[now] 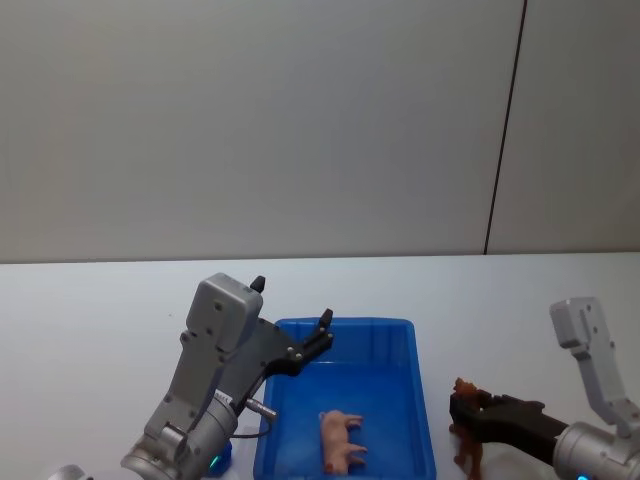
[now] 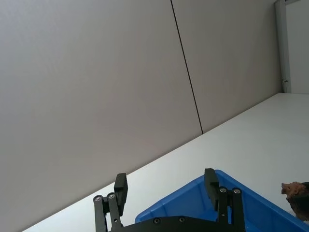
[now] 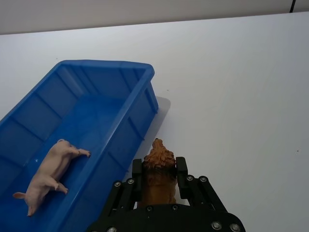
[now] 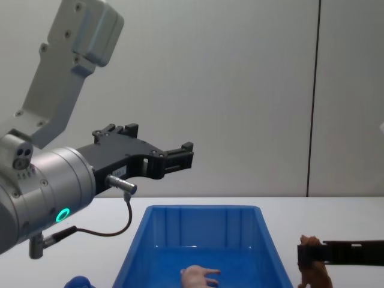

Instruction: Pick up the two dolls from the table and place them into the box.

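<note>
The pale pink doll (image 1: 340,440) (image 3: 48,171) (image 4: 198,278) lies on its side on the floor of the blue box (image 1: 395,335) (image 3: 111,67) (image 4: 204,211) (image 2: 193,193). My right gripper (image 1: 462,408) (image 3: 159,169) (image 4: 307,253) is shut on the reddish-brown lion doll (image 1: 467,442) (image 3: 158,179) (image 4: 313,273) (image 2: 297,193), just right of the box's right wall. The lion stands upright over the white table (image 1: 520,300) (image 3: 231,96). My left gripper (image 1: 292,312) (image 2: 166,186) (image 4: 159,141) hangs open and empty above the box's far left corner.
A small blue object (image 4: 77,282) shows at the table's near left, under the left arm. A plain grey wall (image 1: 300,120) rises behind the table. Bare tabletop lies to the right of the box and behind it.
</note>
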### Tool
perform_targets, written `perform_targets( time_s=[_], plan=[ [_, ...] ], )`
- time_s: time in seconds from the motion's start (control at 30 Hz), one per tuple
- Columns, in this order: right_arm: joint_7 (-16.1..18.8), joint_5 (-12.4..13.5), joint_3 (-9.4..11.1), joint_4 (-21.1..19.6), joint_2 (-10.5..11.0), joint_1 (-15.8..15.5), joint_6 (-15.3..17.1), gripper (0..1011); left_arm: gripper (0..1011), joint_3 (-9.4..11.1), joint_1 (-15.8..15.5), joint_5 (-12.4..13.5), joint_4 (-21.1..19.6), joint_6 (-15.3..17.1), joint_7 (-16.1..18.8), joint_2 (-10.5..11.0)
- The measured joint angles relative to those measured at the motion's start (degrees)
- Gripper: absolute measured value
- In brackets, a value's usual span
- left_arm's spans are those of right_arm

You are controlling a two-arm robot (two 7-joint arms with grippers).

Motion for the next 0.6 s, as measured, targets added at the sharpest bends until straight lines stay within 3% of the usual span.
perform_targets(
  time_s=[0.6],
  plan=[
    [0.7, -1.3, -0.1, -4.2, 0.0, 0.6, -5.6, 390, 1001, 0.0, 0.0, 0.0, 0.0, 0.0, 0.0, 0.0]
  ],
)
